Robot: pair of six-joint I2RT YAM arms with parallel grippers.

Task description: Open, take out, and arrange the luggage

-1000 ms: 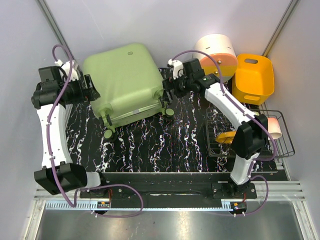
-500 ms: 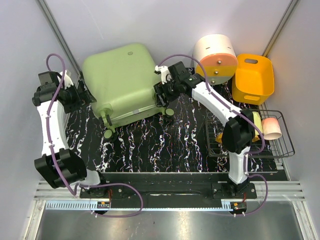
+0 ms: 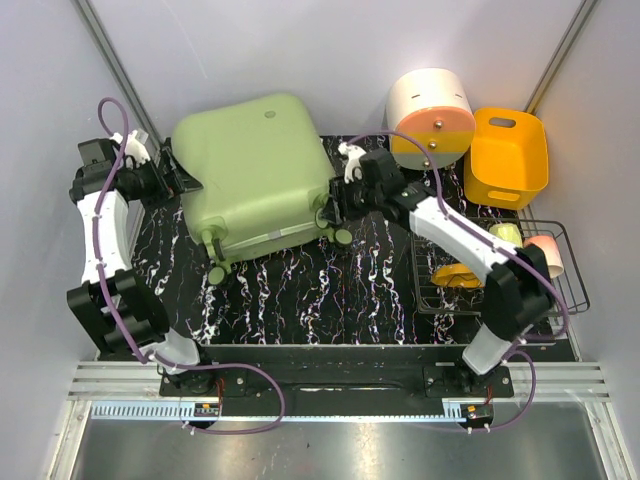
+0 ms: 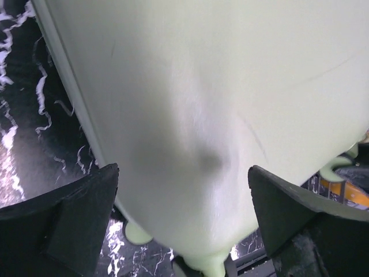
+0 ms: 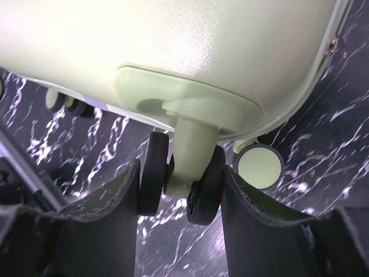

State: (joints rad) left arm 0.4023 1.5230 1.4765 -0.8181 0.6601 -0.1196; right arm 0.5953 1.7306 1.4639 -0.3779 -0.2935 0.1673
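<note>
Fingers of my right claw [image 5: 181, 193] are clenched on the twin caster [image 5: 154, 180] at a bottom corner of the luggage [image 5: 173, 40]. One finger presses each black wheel from outside, with the pale green stem between them. Seen from above, that is the suitcase's near right corner, and the green shell stretches away from it to the left and rear over the black marbled mat [image 3: 330, 290]. My left claw [image 4: 183, 173] stands released, spread wide at the luggage's far left edge, the shell filling the gap between its fingers. Whether they touch it I cannot tell. Beyond the luggage's right side stand a cream-and-orange drum [image 3: 432, 115] and an orange bin [image 3: 508, 158], apart from both claws.
</note>
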